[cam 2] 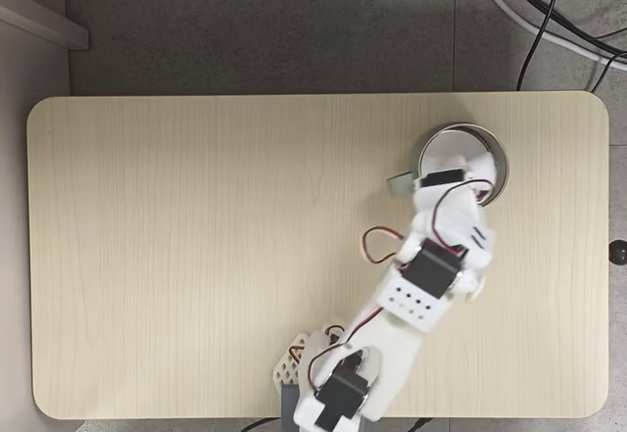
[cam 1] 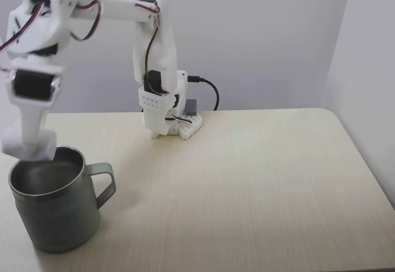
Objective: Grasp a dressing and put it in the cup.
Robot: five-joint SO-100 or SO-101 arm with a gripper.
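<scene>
Just over the cup's rim, hand pointing down. Perhaps gripping something white; grip state unclear.

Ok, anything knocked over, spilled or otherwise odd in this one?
Nothing stands out. The cup stands upright on the table, and the pincer hangs at its rim. Whether it holds a dressing can't be told.
</scene>
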